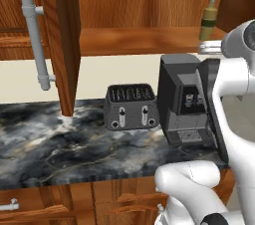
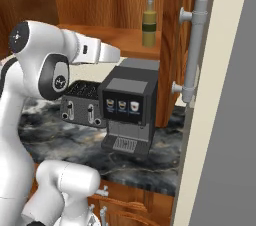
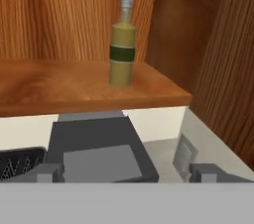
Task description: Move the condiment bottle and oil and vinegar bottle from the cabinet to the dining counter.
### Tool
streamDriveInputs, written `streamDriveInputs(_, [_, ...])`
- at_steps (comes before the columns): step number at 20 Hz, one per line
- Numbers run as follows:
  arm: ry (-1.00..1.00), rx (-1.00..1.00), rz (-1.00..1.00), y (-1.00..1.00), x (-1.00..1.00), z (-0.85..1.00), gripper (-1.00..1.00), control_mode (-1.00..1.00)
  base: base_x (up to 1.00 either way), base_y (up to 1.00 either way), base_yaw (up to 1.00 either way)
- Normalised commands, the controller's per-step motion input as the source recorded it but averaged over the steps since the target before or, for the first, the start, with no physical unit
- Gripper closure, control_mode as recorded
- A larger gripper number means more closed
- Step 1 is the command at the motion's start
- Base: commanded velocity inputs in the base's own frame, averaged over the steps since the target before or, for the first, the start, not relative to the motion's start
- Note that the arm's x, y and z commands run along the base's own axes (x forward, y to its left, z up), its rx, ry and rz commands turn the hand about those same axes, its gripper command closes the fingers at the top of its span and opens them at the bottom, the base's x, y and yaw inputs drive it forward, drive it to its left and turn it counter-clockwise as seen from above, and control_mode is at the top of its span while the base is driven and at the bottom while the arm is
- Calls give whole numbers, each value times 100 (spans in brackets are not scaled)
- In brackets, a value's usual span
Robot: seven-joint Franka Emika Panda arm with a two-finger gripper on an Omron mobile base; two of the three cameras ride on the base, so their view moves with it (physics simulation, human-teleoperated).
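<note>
Approach is the step in hand: the white arm's two-finger gripper (image 3: 126,172) points at the open reddish-brown wooden wall cabinet (image 1: 64,40), its dark fingertips (image 3: 47,172) set wide apart with nothing between them. The tall slim olive-yellow oil and vinegar bottle (image 3: 122,44) with a dark band and thin grey spout stands upright on the cabinet's wooden shelf (image 3: 74,86), near the right-hand inner wall and a little back from the front edge. The hand sits at about shelf level, over the dark grey coffee machine (image 2: 127,107) on the veined black marble kitchen top (image 1: 55,144), with the slotted grey toaster (image 1: 131,106) just beside the machine.

I'd judge that the next move calls for lifting the hand to the height of the bottle's body and pushing forward until the fingers straddle it, then closing. The side wall is close, so clearance looks tight, though depth is hard to read from here. A knock to the narrow neck could topple the bottle.
</note>
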Motion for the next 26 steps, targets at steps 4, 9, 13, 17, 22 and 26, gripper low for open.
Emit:
streamDriveInputs(4, [-11,-2,0,-11,48,14,-100,-100,0,0,0])
streamDriveInputs(9, [-18,0,0,0,33,0,-100,-100,0,0,0])
streamDriveInputs(13, [-17,0,0,-3,24,0,-100,-100,0,0,0])
streamDriveInputs(17, [-14,0,1,-16,14,0,-100,-100,0,0,0])
streamDriveInputs(22, [-12,0,5,-17,22,0,-100,-100,0,0,0])
streamDriveInputs(26, [-4,0,0,0,46,0,-100,-100,0,0,0])
